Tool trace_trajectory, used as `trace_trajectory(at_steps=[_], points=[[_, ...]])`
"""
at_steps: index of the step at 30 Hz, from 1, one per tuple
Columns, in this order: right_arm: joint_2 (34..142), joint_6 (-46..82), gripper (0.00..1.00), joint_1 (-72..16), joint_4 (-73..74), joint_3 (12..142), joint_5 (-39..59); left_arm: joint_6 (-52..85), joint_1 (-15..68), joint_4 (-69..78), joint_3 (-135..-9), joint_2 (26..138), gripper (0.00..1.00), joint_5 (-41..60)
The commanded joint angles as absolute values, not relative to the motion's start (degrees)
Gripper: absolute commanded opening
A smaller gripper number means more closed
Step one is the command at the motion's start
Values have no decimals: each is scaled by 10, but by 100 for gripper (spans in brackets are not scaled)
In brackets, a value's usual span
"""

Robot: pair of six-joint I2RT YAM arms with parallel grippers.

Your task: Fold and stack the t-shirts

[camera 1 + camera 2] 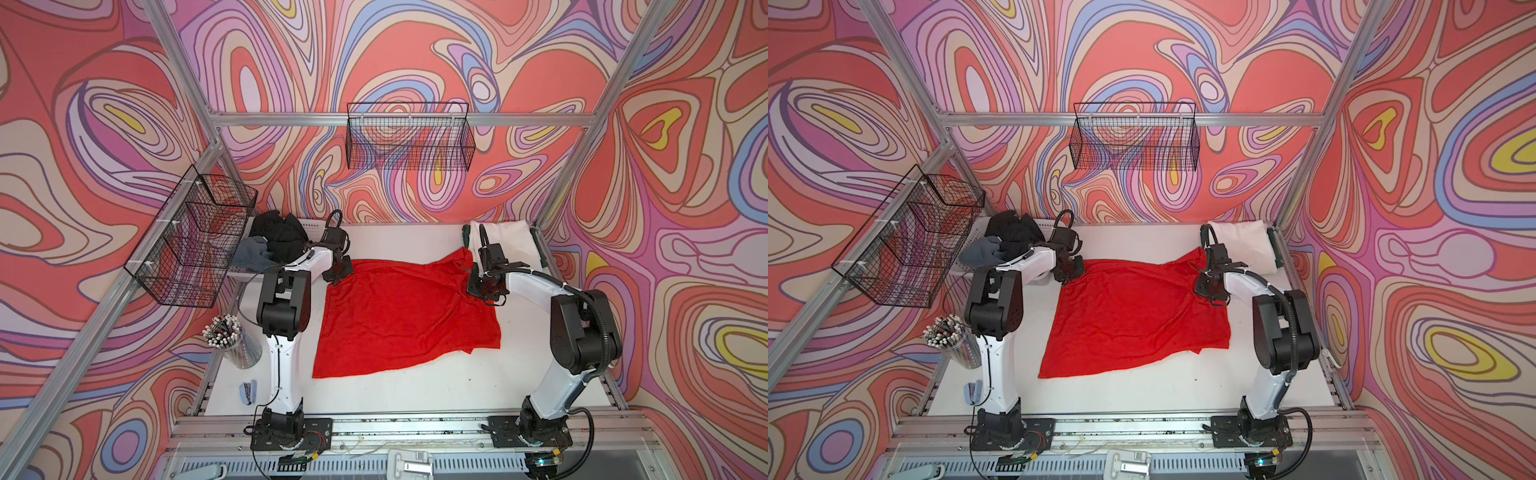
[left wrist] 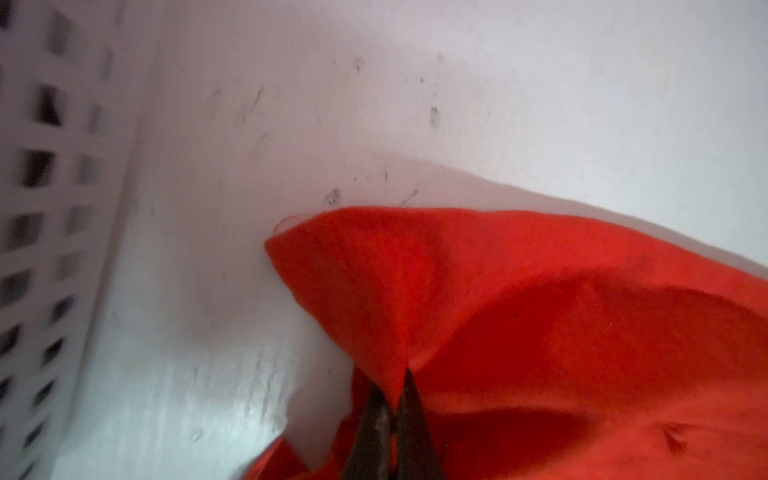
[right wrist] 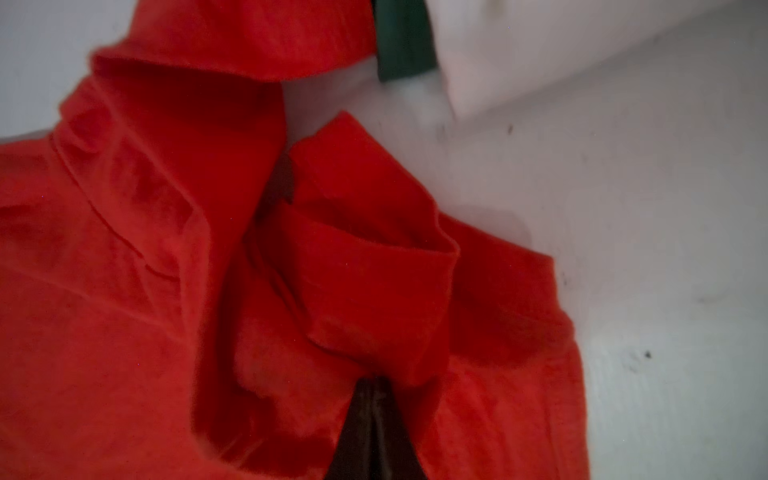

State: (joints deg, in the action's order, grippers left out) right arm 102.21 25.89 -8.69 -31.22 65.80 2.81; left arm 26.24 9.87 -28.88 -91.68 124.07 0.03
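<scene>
Landmark for these notes: the large bright red cloth t-shirt (image 1: 399,320), spread open and wrinkled on the white counter (image 1: 415,395), no fold made in it yet.

Just off the red t-shirt's far left corner: a white perforated plastic basket (image 1: 309,227) holding a crumpled black t-shirt (image 1: 280,237) and a bunched grey t-shirt (image 1: 253,255). Neither is folded.

At that same far left corner: my left claw (image 2: 395,386). The jaws are pressed together on a peak of red cloth, and the corner tents up from the counter to the tips. The basket wall stands close beside it.

At the red t-shirt's far right corner, by the sleeve: my right claw (image 3: 372,384). The jaws are narrow, nearly together, with a rolled fold of red cloth bunched at the tips. I read that as a pinch, perhaps a light one.

Just beyond the far right corner: a folded white t-shirt (image 1: 509,241) lying on a folded dark green t-shirt (image 3: 403,41), only an edge of green showing.

Judgement: the stack is begun with two shirts. The red one is in both claws, ready for a first fold. The black and grey are left, so the task is under half done.
</scene>
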Motion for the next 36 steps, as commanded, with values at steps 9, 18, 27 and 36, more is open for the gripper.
trace_trajectory(at_steps=[9, 18, 27, 36], points=[[981, 243, 43, -85, -365, 758, -5, 274, 99, -304, -891, 1177, 60, -24], [1127, 223, 44, -86, -361, 921, 16, 239, 103, -295, -924, 1187, 87, -19], [1272, 201, 45, -98, -402, 1064, 48, 216, 103, -304, -970, 1209, 90, -15], [1353, 189, 43, -106, -421, 1121, 20, 211, 104, -308, -995, 1217, 91, 4]])
